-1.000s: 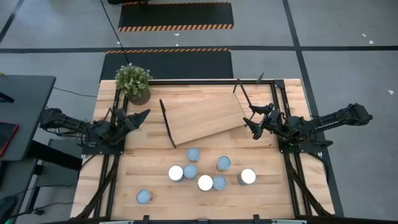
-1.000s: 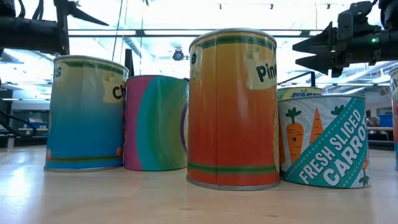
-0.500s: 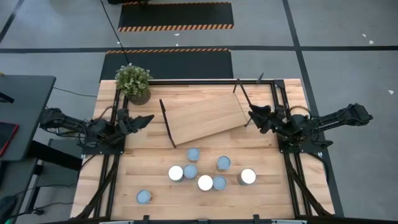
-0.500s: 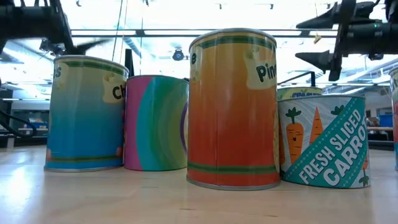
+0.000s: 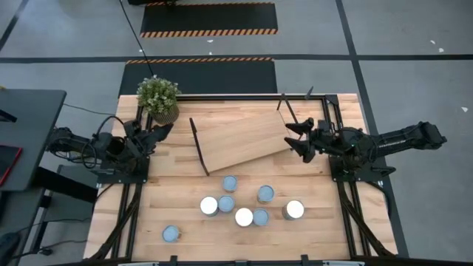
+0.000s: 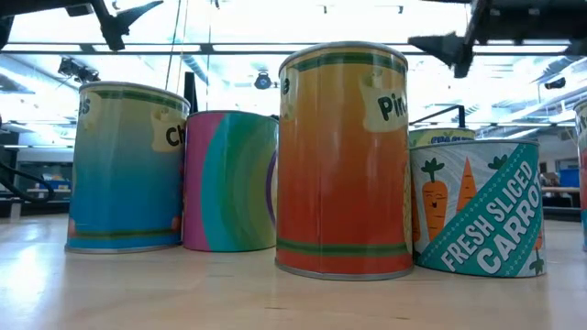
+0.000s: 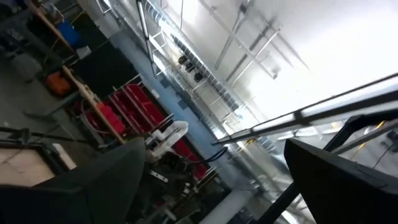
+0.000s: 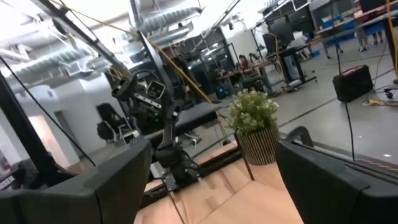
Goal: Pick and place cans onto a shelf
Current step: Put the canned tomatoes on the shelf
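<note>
Seven cans (image 5: 244, 216) stand grouped at the table's near side, around six o'clock from the shelf (image 5: 244, 138), one apart toward seven. The shelf lies tilted at the table's centre, beyond them. At its three o'clock end hovers the right gripper (image 5: 293, 138), fingers spread, empty. At nine o'clock the left gripper (image 5: 162, 132), also open and empty, sits beside the potted plant (image 5: 158, 97).
</note>
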Tool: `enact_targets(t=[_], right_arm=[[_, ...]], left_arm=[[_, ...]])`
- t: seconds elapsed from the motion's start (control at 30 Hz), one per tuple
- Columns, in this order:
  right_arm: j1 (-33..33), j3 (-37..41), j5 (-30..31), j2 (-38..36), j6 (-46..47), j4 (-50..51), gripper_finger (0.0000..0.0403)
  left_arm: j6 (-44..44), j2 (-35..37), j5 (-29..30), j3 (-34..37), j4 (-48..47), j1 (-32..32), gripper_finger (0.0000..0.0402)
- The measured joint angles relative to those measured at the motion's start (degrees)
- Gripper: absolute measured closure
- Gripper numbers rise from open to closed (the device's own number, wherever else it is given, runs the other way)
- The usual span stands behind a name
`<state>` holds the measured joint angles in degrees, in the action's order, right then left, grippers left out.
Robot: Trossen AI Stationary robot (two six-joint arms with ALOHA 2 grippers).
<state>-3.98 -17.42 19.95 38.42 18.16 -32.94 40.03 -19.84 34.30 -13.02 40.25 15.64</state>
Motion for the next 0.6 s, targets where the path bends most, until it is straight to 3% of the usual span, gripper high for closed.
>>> enact_targets(t=[0.17,0.6], right_arm=[[2.87,-6.3,-0.5,6.73,-0.16,0.04,0.0053],[5.0,-15.7,-0.91,16.42,4.71,-1.76,0.0053]], left_arm=[[6.04,0.0,0.01,0.0,0.07,0.0,0.0013],[9.23,-0.04,3.11,-0.07,-0.17,-0.03,0.0013]])
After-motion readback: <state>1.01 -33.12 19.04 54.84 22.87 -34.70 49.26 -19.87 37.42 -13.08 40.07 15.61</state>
